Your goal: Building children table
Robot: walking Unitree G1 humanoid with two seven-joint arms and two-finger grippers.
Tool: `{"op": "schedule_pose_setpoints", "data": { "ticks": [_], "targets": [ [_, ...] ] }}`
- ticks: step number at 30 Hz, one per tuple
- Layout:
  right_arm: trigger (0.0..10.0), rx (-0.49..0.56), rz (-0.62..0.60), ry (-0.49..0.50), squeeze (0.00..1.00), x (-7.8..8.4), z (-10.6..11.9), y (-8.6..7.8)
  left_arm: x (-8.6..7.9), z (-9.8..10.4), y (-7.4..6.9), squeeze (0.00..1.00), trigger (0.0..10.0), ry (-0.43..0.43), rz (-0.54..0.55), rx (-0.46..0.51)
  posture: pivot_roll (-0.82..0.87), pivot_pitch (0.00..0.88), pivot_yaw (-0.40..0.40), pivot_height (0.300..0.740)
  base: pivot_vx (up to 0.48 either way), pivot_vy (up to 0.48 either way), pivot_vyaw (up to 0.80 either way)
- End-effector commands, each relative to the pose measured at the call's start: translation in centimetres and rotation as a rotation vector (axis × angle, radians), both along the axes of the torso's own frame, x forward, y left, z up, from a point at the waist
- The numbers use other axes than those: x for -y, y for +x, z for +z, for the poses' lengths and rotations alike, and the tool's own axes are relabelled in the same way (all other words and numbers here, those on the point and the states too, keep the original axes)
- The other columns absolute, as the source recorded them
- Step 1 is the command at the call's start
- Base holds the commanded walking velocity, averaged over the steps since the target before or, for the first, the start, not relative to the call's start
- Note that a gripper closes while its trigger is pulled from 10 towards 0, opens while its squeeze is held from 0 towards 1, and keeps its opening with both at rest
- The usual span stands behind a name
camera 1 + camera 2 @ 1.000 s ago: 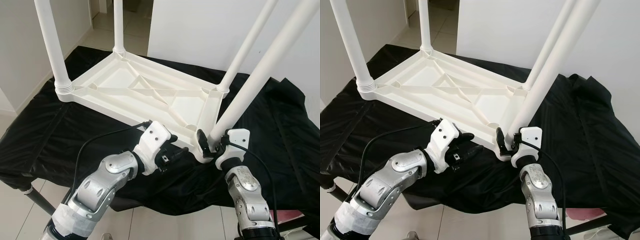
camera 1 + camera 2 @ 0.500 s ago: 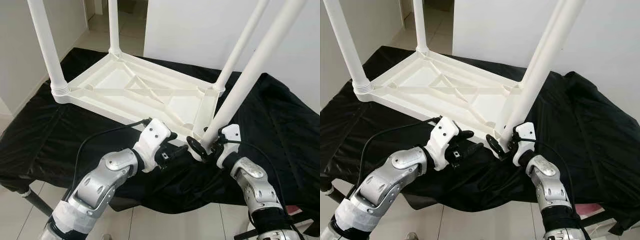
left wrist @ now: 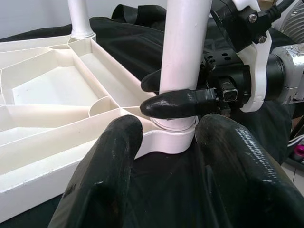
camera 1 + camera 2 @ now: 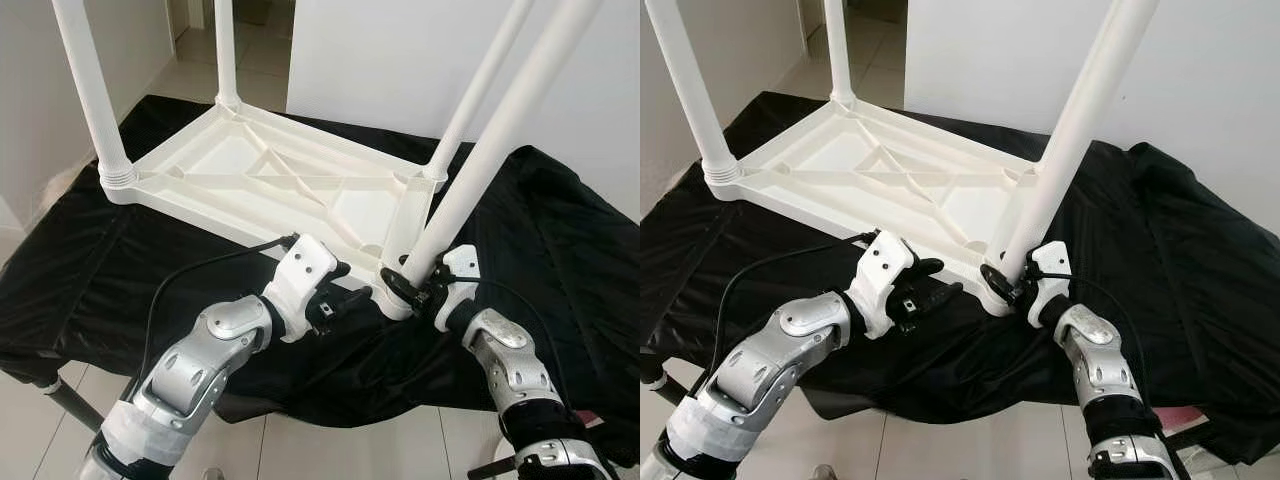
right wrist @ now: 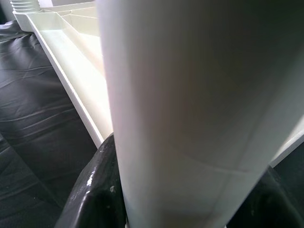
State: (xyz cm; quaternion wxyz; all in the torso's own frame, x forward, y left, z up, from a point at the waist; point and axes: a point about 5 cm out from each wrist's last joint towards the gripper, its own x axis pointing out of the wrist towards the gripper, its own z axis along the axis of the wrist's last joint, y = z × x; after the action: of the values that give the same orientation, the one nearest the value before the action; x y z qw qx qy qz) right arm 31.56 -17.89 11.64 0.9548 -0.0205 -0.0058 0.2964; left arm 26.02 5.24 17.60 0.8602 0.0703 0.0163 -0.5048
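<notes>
The white plastic children's table [image 4: 250,170] lies upside down on a black cloth. Three legs stand upright in its other corners. The fourth leg [image 4: 490,140] leans up to the right from the near right corner socket [image 4: 392,306]. My right gripper [image 4: 405,285] is shut on this leg just above its base; in the left wrist view one of its black fingers [image 3: 175,102] wraps the leg [image 3: 183,42]. My left gripper [image 4: 350,298] is open with nothing between its fingers [image 3: 111,161], close to the table's front rim, just left of that socket.
The black cloth [image 4: 90,280] covers the whole work surface and hangs over its near edge. Pale floor tiles [image 4: 40,430] show below. A white wall [image 4: 400,60] stands close behind the table, with an open passage at the back left.
My right forearm has swung out to the right while the gripper stays clamped on the leg's base. The left gripper has barely moved. The camera has shifted slightly.
</notes>
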Motion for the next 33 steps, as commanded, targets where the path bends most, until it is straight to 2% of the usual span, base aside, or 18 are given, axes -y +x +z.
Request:
{"op": "schedule_pose_setpoints", "data": {
  "ticks": [1, 2, 3, 4, 9, 17, 18, 19, 22, 25, 26, 27, 29, 30, 32, 33],
  "targets": [
    [0.0, -0.018, -0.001, -0.001, 0.0, 0.0, -0.2, 0.2, 0.2, 0.0, -0.3, 0.0, 10.0, 0.005, -0.05, -0.007, 0.06, 0.044, -0.112, 0.74, 0.0, 0.0, 0.0],
    [9.4, -0.018, -0.013, -0.001, 0.0, 0.1, -0.3, 0.2, 0.2, 0.0, -0.4, 0.0, 10.0, 0.005, -0.051, -0.007, 0.06, 0.046, -0.112, 0.74, 0.0, 0.0, 0.0],
    [9.4, -0.017, -0.021, -0.001, 0.0, 0.2, -0.3, 0.2, 0.2, -0.1, -0.4, 0.0, 10.0, 0.004, -0.051, -0.007, 0.06, 0.046, -0.112, 0.74, 0.0, 0.0, 0.0],
    [10.0, -0.013, -0.035, -0.002, 0.0, 0.3, -0.3, 0.3, 0.3, -0.1, -0.4, 0.0, 10.0, 0.003, -0.052, -0.008, 0.06, 0.047, -0.113, 0.74, 0.0, 0.0, 0.0],
    [10.0, -0.006, -0.087, -0.008, 0.0, 0.6, 0.0, 0.5, 0.3, -0.1, -0.4, 0.0, 10.0, 0.002, -0.053, -0.01, 0.06, 0.048, -0.115, 0.74, 0.0, 0.0, 0.0],
    [10.0, 0.008, -0.197, 0.019, 0.0, 0.1, 0.4, 0.0, 0.5, -0.1, -0.5, 0.0, 10.0, -0.002, -0.054, -0.011, 0.06, 0.052, -0.122, 0.74, 0.0, 0.0, 0.0],
    [10.0, 0.011, -0.233, 0.01, 0.0, 0.0, 0.3, -0.4, 0.4, -0.1, -0.5, 0.0, 10.0, -0.002, -0.052, -0.012, 0.05, 0.053, -0.119, 0.74, 0.0, 0.0, 0.0],
    [10.0, 0.001, -0.33, 0.018, 0.0, 0.3, 0.3, -0.9, 0.3, -0.2, -0.5, 0.0, 10.0, -0.003, -0.049, -0.014, 0.05, 0.052, -0.12, 0.74, 0.0, 0.0, 0.0],
    [10.0, -0.008, -0.397, 0.036, 0.0, 0.6, 0.3, -1.1, 0.3, -0.2, -0.5, 0.0, 10.0, -0.004, -0.05, -0.015, 0.05, 0.052, -0.115, 0.74, 0.0, 0.0, 0.0],
    [10.0, -0.009, -0.407, 0.04, 0.0, 0.6, 0.3, -1.2, 0.3, -0.2, -0.5, 0.0, 10.0, -0.005, -0.051, -0.015, 0.05, 0.052, -0.115, 0.74, 0.0, 0.0, 0.0],
    [10.0, 0.011, -0.515, 0.033, 0.0, 0.7, 0.4, -1.3, 0.4, -0.2, -0.5, 0.0, 10.0, -0.004, -0.057, -0.017, 0.04, 0.05, -0.107, 0.74, 0.0, 0.0, 0.0],
    [10.0, 0.011, -0.515, 0.033, 0.0, 0.7, 0.4, -1.3, 0.4, -0.2, -0.5, 0.0, 10.0, -0.004, -0.057, -0.017, 0.04, 0.05, -0.107, 0.74, 0.0, 0.0, 0.0],
    [10.0, 0.02, -0.614, 0.043, 0.0, 0.8, 0.5, -1.3, 0.5, -0.2, -0.4, 0.0, 10.0, -0.003, -0.064, -0.018, 0.04, 0.05, -0.107, 0.74, 0.0, 0.0, 0.0],
    [10.0, 0.02, -0.614, 0.043, 0.0, 0.8, 0.5, -1.3, 0.5, -0.2, -0.4, 0.0, 10.0, -0.003, -0.064, -0.018, 0.04, 0.05, -0.107, 0.74, 0.0, 0.0, 0.0],
    [10.0, 0.02, -0.768, 0.056, 0.0, 0.7, 0.5, -1.3, 0.5, -0.2, -0.4, 0.0, 10.0, -0.001, -0.068, -0.018, 0.04, 0.046, -0.106, 0.74, 0.0, 0.0, 0.0],
    [10.0, 0.02, -0.768, 0.056, 0.0, 0.7, 0.5, -1.3, 0.5, -0.2, -0.4, 0.0, 10.0, -0.001, -0.068, -0.018, 0.04, 0.046, -0.106, 0.74, 0.0, 0.0, 0.0]
  ]
}}
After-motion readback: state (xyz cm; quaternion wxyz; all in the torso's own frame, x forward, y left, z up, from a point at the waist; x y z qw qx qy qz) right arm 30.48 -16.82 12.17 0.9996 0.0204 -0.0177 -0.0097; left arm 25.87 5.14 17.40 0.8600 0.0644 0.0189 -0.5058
